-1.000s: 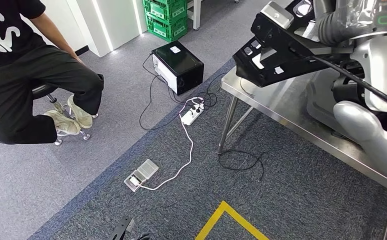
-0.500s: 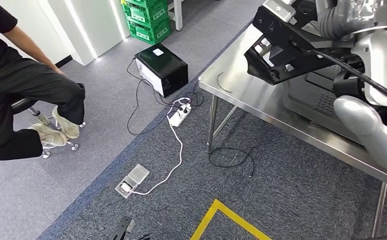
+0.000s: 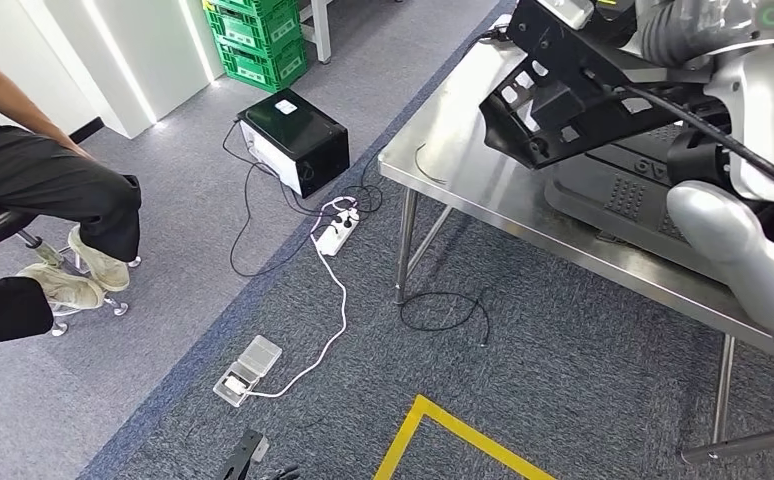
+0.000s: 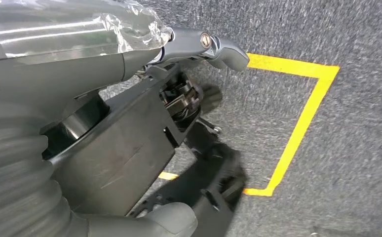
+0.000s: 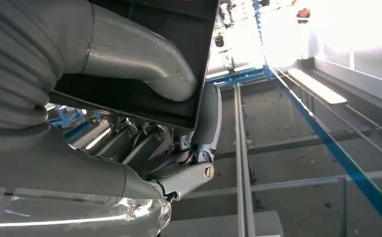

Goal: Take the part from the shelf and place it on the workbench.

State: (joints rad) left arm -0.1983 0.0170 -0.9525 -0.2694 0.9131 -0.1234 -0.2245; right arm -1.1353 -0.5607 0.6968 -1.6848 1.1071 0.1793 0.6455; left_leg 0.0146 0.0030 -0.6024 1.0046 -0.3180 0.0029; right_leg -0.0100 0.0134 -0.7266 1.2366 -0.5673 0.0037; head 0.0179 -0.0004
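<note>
1. the right hand (image 5: 144, 123) grips the black part (image 3: 573, 95), carried above the workbench (image 3: 483, 190).
2. step: delivery. next, lower it onto bare steel beside the grey machine (image 3: 653, 185).

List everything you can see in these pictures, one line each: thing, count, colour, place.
part: one, black, held above the workbench
workbench: one, steel, at right
box: one, black and white, on the floor
power strip: one, white, beside the workbench leg
crates: stacked, green, far floor
floor marking: yellow, on the carpet
person: one, seated in black, at left
left hand: grey
right hand: grey, holds the part
</note>
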